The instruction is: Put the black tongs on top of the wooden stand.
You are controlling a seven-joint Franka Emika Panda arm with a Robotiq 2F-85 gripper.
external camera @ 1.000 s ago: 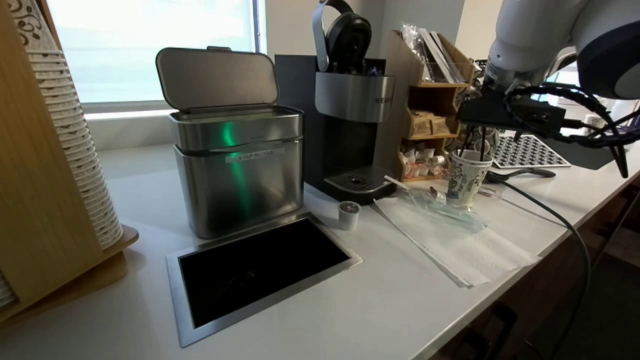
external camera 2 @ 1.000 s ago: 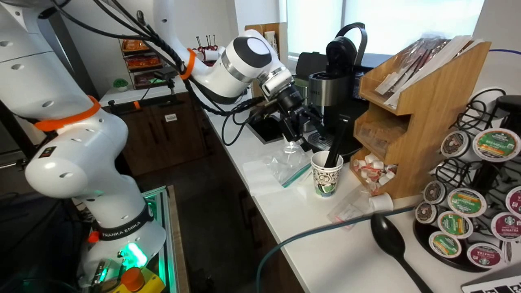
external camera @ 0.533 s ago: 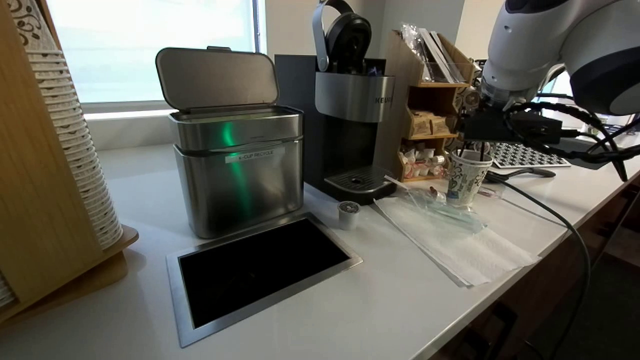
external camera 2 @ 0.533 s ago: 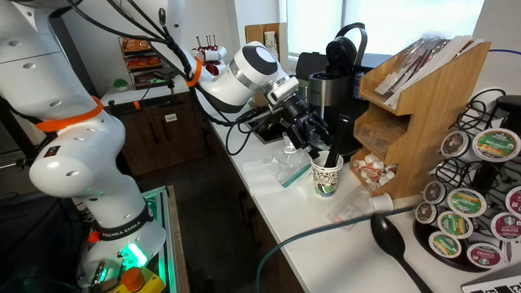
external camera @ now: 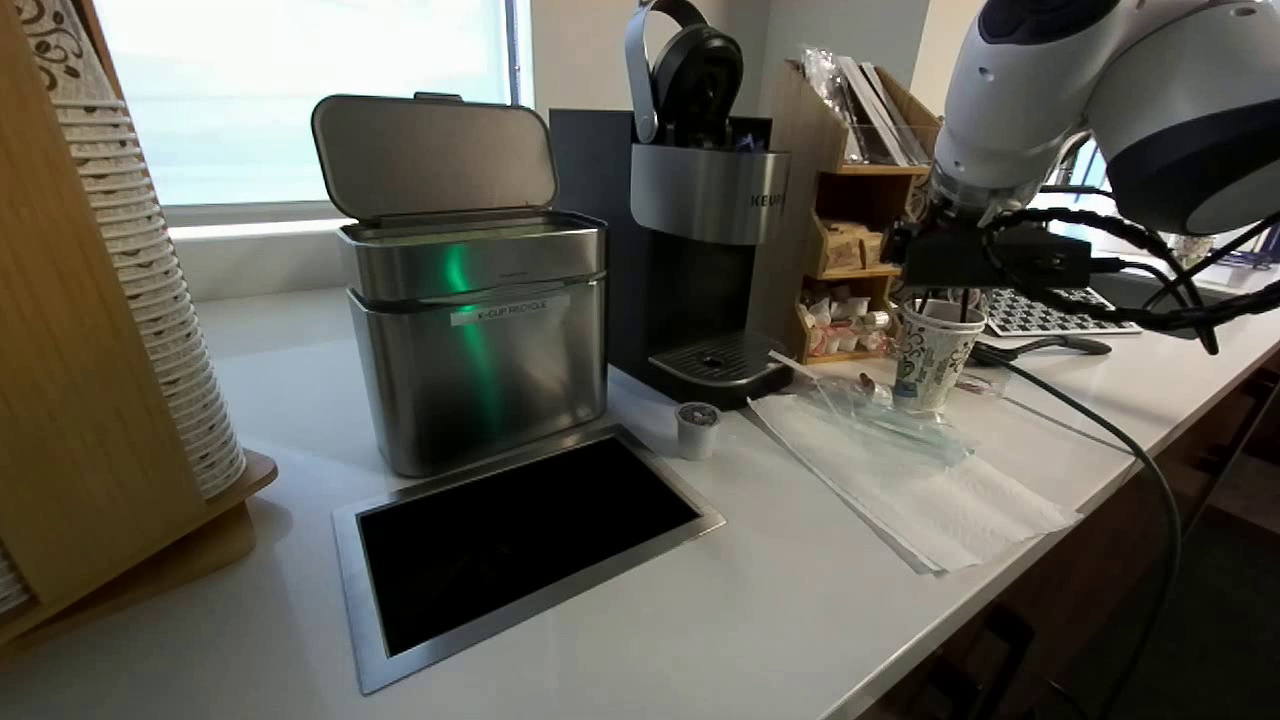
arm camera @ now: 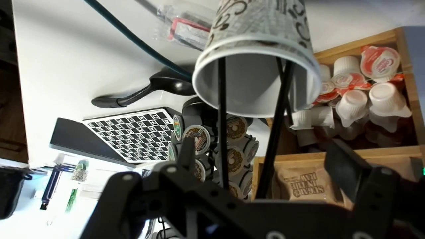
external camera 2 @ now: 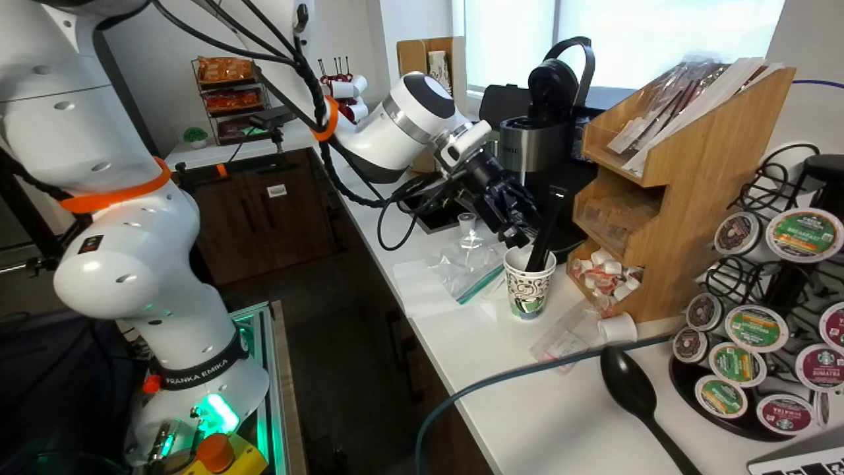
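The black tongs (external camera 2: 547, 227) stand tilted in a patterned paper cup (external camera 2: 529, 290). Their two thin arms (arm camera: 273, 142) rise out of the cup (arm camera: 262, 26) in the wrist view; their lower ends are hidden inside it. My gripper (arm camera: 265, 162) is open. In the wrist view the tongs' arms pass between its two fingers, with a gap on either side. In an exterior view the gripper (external camera 2: 517, 221) is just above the cup rim, beside the tongs. The wooden stand (external camera 2: 719, 145) is right behind the cup; it also shows in an exterior view (external camera: 870, 200).
The stand holds straws, sugar packets and creamers. A coffee maker (external camera: 710, 200) stands beside it. A plastic bag (external camera 2: 465, 264) lies by the cup. A black spoon (external camera 2: 630, 382), a blue-green cable (external camera 2: 501, 378) and a pod carousel (external camera 2: 758, 326) are on the counter nearby.
The arm has moved down and closer to the cup and tongs, bringing the open gripper up beside the tongs. The cup, tongs and stand have not moved.
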